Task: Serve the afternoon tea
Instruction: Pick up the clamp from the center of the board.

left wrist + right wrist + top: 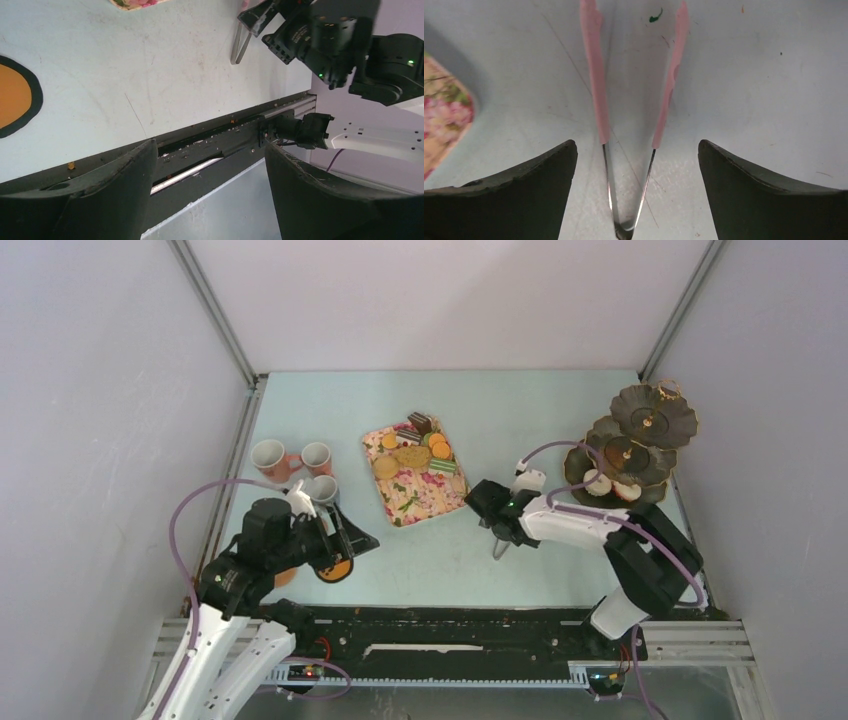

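Note:
The afternoon tea sits mostly on the floral tray [400,502]: biscuits [411,456], macarons [438,447] and cake slices [420,423]. Two small cakes [598,482] lie on the bottom tier of the dark three-tier stand [640,425] at the right. Two pink-orange mugs [268,455] and a grey mug [322,489] stand at the left. An orange, black-rimmed coaster [335,569] [10,95] lies on the table by my left gripper [352,540] [210,146], which is open and empty. My right gripper [497,530] [635,145] is open above the pink tongs [629,125]; neither finger touches them.
The pink tongs [498,546] [240,45] lie on the table right of the tray's near corner. A second orange coaster [285,578] shows under the left arm. The table's black front rail [200,145] runs just beyond the left fingers. Walls close in on both sides.

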You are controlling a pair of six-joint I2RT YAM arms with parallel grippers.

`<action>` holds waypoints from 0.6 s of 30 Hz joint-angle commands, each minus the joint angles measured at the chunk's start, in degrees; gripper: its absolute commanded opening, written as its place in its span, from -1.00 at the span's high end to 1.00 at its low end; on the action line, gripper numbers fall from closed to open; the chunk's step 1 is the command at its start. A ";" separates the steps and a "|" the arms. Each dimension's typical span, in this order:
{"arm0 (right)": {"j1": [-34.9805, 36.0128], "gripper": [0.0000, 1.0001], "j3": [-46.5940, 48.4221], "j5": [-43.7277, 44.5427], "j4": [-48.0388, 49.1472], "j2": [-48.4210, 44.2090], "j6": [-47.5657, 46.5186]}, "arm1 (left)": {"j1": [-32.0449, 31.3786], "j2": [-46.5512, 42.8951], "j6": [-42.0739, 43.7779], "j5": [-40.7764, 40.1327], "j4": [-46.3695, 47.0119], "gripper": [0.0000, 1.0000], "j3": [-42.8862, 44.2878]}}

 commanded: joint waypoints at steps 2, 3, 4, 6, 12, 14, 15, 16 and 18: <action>4.09 -0.81 1.26 9.72 -1.63 5.49 8.47 | 0.38 -0.78 1.59 1.38 -0.68 -0.68 1.34; 4.32 -0.81 1.26 10.57 -2.00 6.41 9.54 | 0.40 -0.94 1.71 1.36 -1.07 -0.68 1.42; 4.47 -0.81 1.26 11.21 -2.11 7.37 10.20 | 0.40 -1.06 1.87 1.39 -1.46 -0.68 1.47; 4.76 -0.80 1.26 12.33 -0.98 9.07 9.60 | 0.38 -1.37 2.24 1.23 -2.09 -0.68 1.47; 4.75 -0.70 0.07 11.93 6.78 12.34 3.74 | 0.40 -2.29 2.78 0.82 -4.08 -0.67 1.56; 4.77 -0.62 -0.59 11.22 7.89 12.64 3.39 | 0.36 -2.55 2.66 0.91 -4.37 -0.67 1.69; 4.82 -0.56 -1.14 10.71 8.64 12.43 2.98 | 0.40 -2.64 2.65 0.95 -4.45 -0.68 1.80; 4.86 -0.49 -1.72 10.18 9.40 12.01 2.48 | 0.40 -2.66 2.61 0.96 -4.46 -0.67 1.89; 4.94 -0.35 -2.90 9.14 10.47 10.92 0.92 | 0.38 -2.50 2.56 0.95 -4.44 -0.67 2.15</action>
